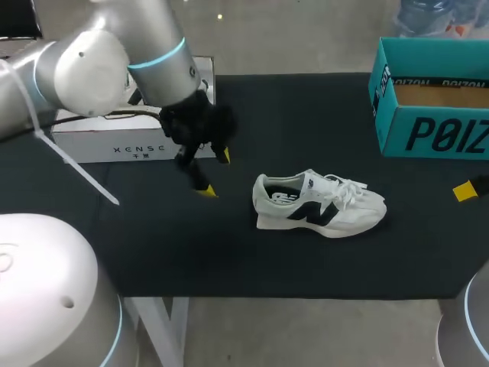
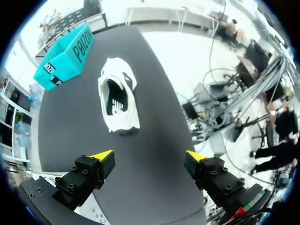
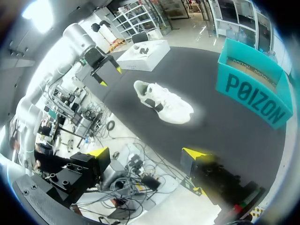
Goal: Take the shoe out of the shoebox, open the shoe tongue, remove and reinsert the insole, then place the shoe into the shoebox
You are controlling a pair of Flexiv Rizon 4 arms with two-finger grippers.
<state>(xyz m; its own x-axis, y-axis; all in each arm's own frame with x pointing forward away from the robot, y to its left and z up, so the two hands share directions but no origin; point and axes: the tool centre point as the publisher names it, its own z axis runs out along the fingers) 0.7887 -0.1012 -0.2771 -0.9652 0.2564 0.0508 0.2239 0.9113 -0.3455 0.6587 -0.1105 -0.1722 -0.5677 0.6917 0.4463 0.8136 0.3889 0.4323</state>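
**Clerk:** Item one, the shoe. Location?

**Keeper:** White sneaker [image 1: 319, 202] with a dark side logo. It stood on its sole on the black table [image 1: 306, 264], heel toward the left arm. It was outside the teal shoebox [image 1: 432, 99], which stood open, well apart at the far right.

**Clerk:** Risks noted?

**Keeper:** Judged, not observed. The sneaker looked light and nothing braced it, so a one-sided push at the heel could slide it or tip it over. The laces lay across the tongue, so a finger could snag them instead of lifting the tongue. An insole pulled with the sneaker unheld might drag the whole shoe along.

**Clerk:** Left hand?

**Keeper:** Left hand [image 1: 214, 173] hung above the table, near the heel but apart from it. Its fingers were spread wide, holding nothing, and aimed down toward the sneaker.

**Clerk:** Right hand?

**Keeper:** Right hand [image 3: 146, 153] was at the table's right edge, well apart from the sneaker, released and empty.

**Clerk:** Sundries?

**Keeper:** One white box [image 1: 130, 130] behind the left arm.
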